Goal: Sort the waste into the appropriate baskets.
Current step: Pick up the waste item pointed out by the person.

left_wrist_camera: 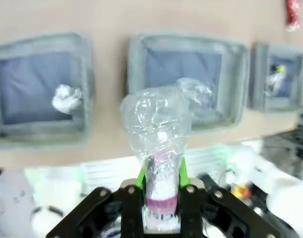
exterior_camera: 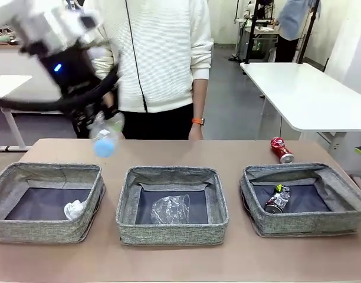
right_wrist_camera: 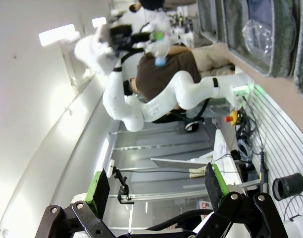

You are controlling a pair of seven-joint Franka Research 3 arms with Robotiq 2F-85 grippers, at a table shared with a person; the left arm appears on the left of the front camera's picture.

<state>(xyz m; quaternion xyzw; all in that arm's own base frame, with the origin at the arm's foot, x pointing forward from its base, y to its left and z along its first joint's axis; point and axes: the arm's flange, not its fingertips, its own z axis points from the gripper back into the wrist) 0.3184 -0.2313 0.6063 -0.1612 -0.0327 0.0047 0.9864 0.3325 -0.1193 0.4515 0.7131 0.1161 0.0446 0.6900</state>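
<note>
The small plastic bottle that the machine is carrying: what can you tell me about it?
The bottle is small, of clear, crinkled-looking plastic, with a blue cap and a pinkish label band. The left pincer is shut on it, its green pads pressing either side. It hangs in the air cap end down, above the far part of the table, near the left basket's far right corner. It is blurred, so finer detail is lost.

Bottle (exterior_camera: pixel 105 137) aloft, seemingly behind left basket (exterior_camera: pixel 45 227).
</note>
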